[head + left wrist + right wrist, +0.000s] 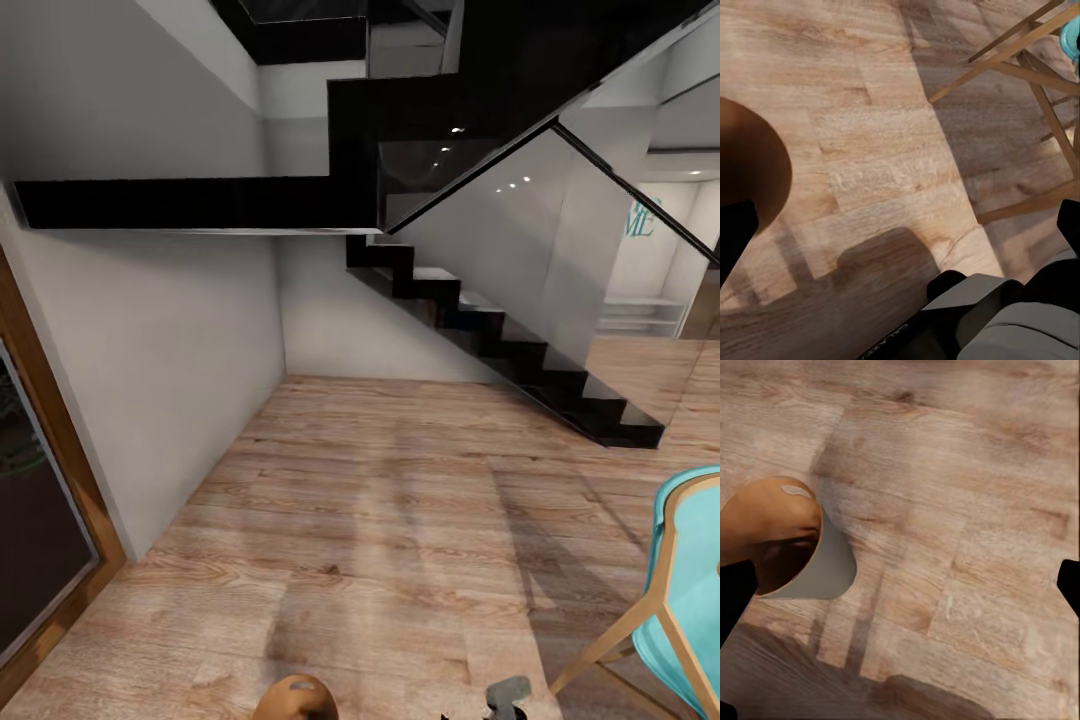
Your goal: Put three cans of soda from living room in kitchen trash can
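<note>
the tash can (791, 540) is round, pale grey outside and brown inside, with an oval slot near its rim; it sits at the left of the right wrist picture and peeks in at the bottom edge of the head picture (295, 697). i cannot tell if either pincer is open or closed. the wood floor (380, 520) is wide and bare ahead. black stairs (500, 345) rise at the upper right, a white wall (150, 380) stands left, and a blue chair (680, 590) is at the lower right.

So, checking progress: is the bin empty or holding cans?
Cannot tell. The bin's brown inside shows no orange can in the right wrist view, but its bottom is dark and partly cut off.
</note>
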Robot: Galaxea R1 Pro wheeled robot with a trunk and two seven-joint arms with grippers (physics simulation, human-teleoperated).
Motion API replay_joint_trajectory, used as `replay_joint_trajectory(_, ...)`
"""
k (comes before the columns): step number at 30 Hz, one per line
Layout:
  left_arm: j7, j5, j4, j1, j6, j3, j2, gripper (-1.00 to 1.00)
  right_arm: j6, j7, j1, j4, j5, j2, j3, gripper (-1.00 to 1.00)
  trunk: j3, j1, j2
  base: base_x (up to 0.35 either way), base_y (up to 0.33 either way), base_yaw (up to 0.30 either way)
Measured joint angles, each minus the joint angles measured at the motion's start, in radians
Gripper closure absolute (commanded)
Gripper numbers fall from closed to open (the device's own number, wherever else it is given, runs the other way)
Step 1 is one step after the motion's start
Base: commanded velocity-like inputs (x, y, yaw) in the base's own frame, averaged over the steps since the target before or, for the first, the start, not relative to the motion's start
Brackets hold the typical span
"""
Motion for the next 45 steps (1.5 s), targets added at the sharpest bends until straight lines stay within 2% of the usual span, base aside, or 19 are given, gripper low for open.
replay_joint_trajectory(3,-0.009,0.002,-0.023,0.0,0.023,-0.001,0.002,-1.0,0.005,-0.123,-0.059,-0.018,0.001,0.027,0.002,-1.0,0.0,0.0,0.0,0.0,0.0,0.0)
replay_joint_trajectory(4,-0.018,0.001,-0.038,0.0,0.041,-0.001,0.002,-1.0,0.011,-0.192,-0.094,0.004,0.001,0.038,0.004,-1.0,0.0,0.0,0.0,0.0,0.0,0.0)
replay_joint_trajectory(5,-0.032,0.001,-0.062,0.0,0.066,-0.001,0.004,-1.0,0.017,-0.265,-0.159,0.069,0.001,0.05,0.006,-1.0,0.0,0.0,0.0,0.0,0.0,0.0)
replay_joint_trajectory(6,-0.035,0.001,-0.072,0.0,0.073,-0.001,0.005,-1.0,0.018,-0.282,-0.191,0.103,0.001,0.053,0.007,-1.0,0.0,0.0,0.0,0.0,0.0,0.0)
replay_joint_trajectory(7,-0.039,0.001,-0.09,0.0,0.081,-0.001,0.006,-1.0,0.018,-0.304,-0.247,0.178,0.001,0.059,0.007,-1.0,0.0,0.0,0.0,0.0,0.0,0.0)
replay_joint_trajectory(11,-0.044,0.002,-0.113,0.0,0.091,-0.001,0.008,-1.0,0.015,-0.331,-0.358,0.347,0.001,0.071,0.008,-1.0,0.0,0.0,0.0,0.0,0.0,0.0)
replay_joint_trajectory(12,-0.045,0.002,-0.119,0.0,0.093,-0.001,0.009,-1.0,0.014,-0.337,-0.4,0.419,0.001,0.079,0.008,-1.0,0.0,0.0,0.0,0.0,0.0,0.0)
replay_joint_trajectory(16,-0.046,0.002,-0.126,0.0,0.095,-0.001,0.01,-1.0,0.002,-0.346,-0.461,0.531,0.001,0.101,0.008,-1.0,0.0,0.0,0.0,0.0,0.0,0.0)
replay_joint_trajectory(21,-0.047,0.001,-0.129,0.0,0.095,-0.001,0.01,-1.0,-0.04,-0.35,-0.485,0.605,0.001,0.118,0.007,-1.0,0.0,0.0,0.0,0.0,0.0,0.0)
replay_joint_trajectory(45,-0.047,0.002,-0.131,0.0,0.095,0.0,0.011,-1.0,-0.052,-0.35,-0.49,0.647,0.001,0.122,0.007,-1.0,0.0,0.0,0.0,0.0,0.061,0.0)
